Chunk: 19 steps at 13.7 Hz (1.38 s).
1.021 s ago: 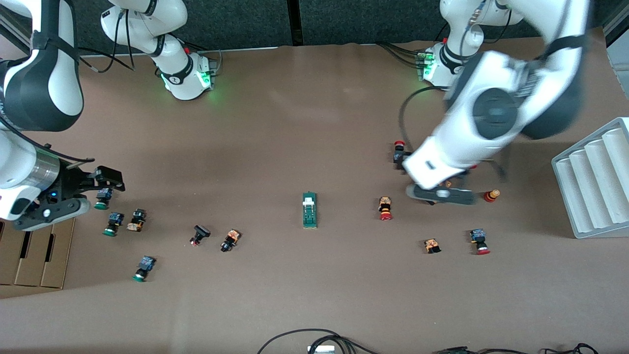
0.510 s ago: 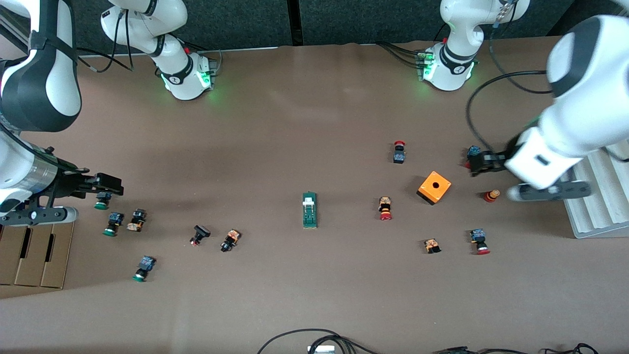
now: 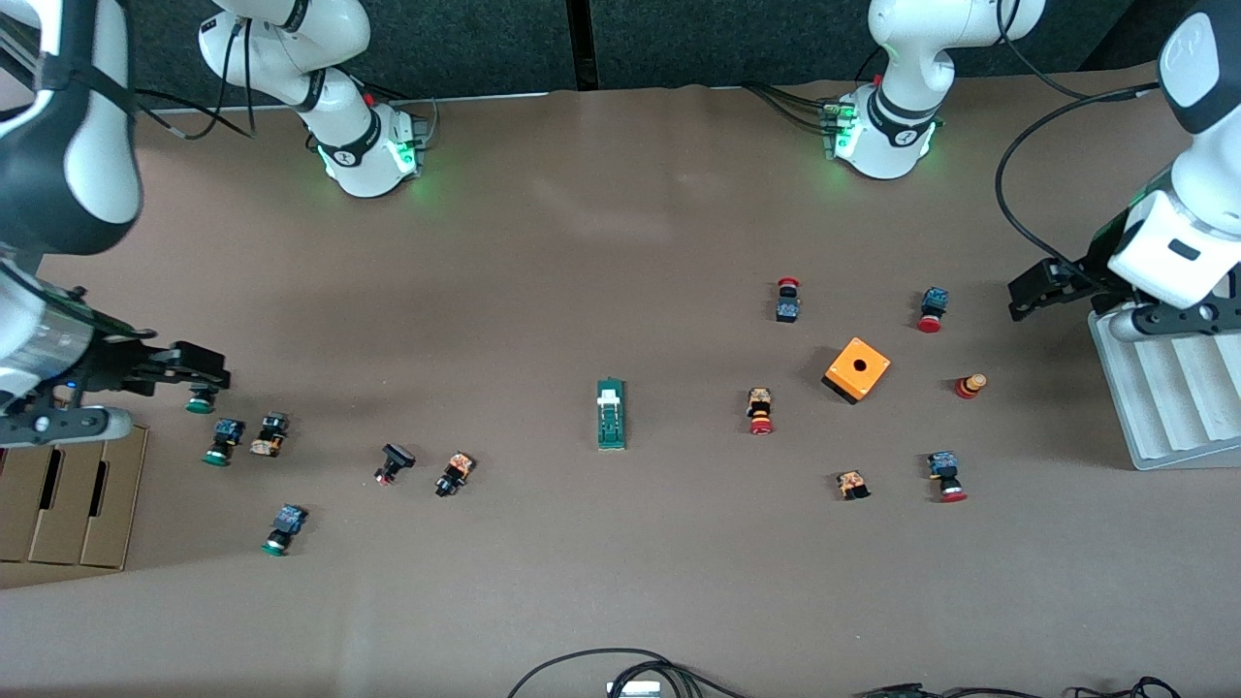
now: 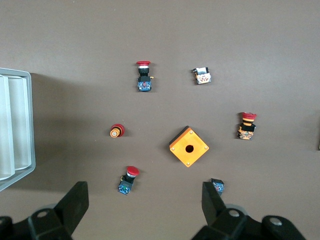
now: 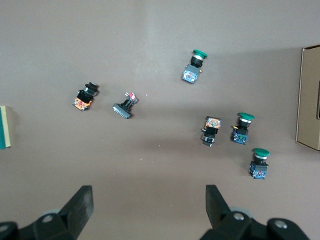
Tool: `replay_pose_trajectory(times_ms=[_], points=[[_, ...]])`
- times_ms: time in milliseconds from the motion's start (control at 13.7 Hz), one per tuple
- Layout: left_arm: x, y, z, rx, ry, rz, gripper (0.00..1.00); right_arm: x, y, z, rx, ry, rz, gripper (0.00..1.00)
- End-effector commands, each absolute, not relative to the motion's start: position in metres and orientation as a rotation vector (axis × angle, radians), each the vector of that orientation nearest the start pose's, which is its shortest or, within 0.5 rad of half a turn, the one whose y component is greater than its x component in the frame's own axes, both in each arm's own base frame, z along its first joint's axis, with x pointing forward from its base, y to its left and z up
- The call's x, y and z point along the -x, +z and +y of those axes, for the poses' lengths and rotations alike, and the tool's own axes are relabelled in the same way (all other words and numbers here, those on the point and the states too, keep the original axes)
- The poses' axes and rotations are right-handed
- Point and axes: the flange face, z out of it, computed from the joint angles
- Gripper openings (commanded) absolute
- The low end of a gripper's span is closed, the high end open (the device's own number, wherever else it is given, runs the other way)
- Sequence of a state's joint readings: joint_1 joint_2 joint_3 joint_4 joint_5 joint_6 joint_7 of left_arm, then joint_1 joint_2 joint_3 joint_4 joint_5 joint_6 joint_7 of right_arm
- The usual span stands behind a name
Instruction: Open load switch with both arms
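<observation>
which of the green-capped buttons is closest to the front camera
The green-capped button lying alone, lowest in the front view, at the right arm's end of the table. The other two green-capped buttons cluster farther from the camera, near the right gripper.

White jointed arms (image 3: 921, 58) with black bands, black cables, green-lit bases, black fingers (image 4: 75, 202).

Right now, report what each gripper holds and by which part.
Nothing is held. The left gripper hangs open beside the white tray; the right gripper hangs open over the green-capped push-buttons. The load switch lies untouched.
</observation>
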<state>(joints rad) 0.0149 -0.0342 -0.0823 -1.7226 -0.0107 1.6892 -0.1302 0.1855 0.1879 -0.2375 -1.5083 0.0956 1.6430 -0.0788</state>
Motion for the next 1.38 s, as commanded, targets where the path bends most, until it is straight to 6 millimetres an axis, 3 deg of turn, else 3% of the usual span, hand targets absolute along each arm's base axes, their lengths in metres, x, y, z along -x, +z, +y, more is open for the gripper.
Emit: replay_pose_trajectory(times_ms=[0,292,510,802,948,1166,1312], points=[[-0.543,0.591,-0.044,3.162,0.037,-0.089,1.0,-0.603,0.578,-0.02,3.083,-0.007,-0.035,1.0],[-0.544,0.596,-0.044,3.155,0.061,-0.089,1.0,-0.598,0.588,-0.031,3.066,-0.042,-0.026,1.0],[-0.54,0.593,-0.044,3.15,0.118,-0.098,1.0,-0.6,0.588,-0.024,3.08,-0.032,-0.038,1.0],[-0.539,0.59,-0.043,3.127,0.145,-0.217,1.0,-0.6,0.581,-0.033,3.091,-0.008,-0.013,1.0],[-0.538,0.592,-0.054,3.125,0.139,-0.193,1.0,-0.605,0.579,-0.038,3.092,-0.022,-0.003,1.0],[-0.537,0.592,-0.055,3.123,0.139,-0.188,1.0,-0.606,0.575,-0.049,3.079,-0.017,0.035,1.0],[-0.537,0.593,-0.055,3.123,0.136,-0.19,1.0,-0.609,0.568,-0.045,3.08,0.0,0.023,1.0]])
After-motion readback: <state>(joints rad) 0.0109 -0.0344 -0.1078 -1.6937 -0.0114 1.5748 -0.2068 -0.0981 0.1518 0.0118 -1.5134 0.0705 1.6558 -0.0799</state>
